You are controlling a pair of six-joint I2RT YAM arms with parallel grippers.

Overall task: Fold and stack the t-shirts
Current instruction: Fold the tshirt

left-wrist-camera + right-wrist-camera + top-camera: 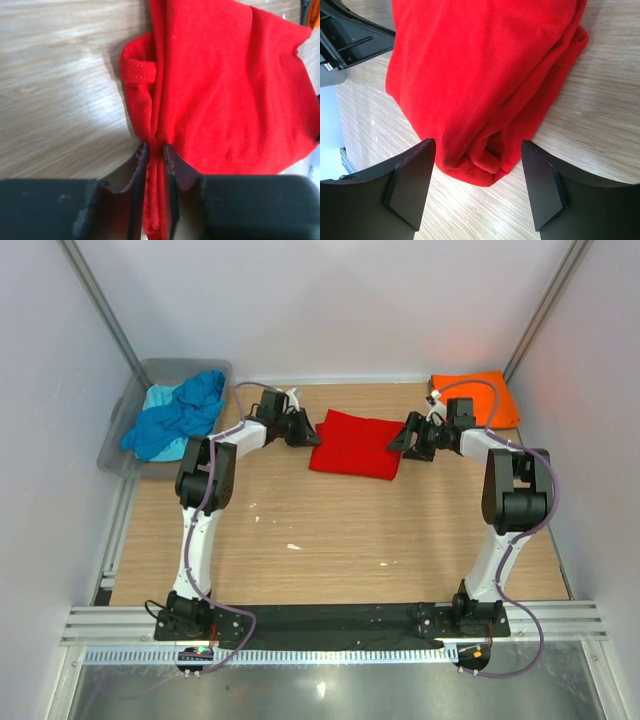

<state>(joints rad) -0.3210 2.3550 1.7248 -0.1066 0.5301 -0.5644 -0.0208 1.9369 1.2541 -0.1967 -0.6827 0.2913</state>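
A bright red t-shirt lies folded at the table's far middle. My left gripper is at its left edge, shut on a bunched fold of the red cloth. My right gripper is at the shirt's right edge, open, its fingers either side of a folded corner without touching it. An orange t-shirt lies folded at the far right corner. Blue and pale turquoise shirts lie crumpled in the tub.
A grey translucent plastic tub stands on the table's far left corner. White walls close in the back and both sides. Bare wooden table lies between the shirt and the arm bases.
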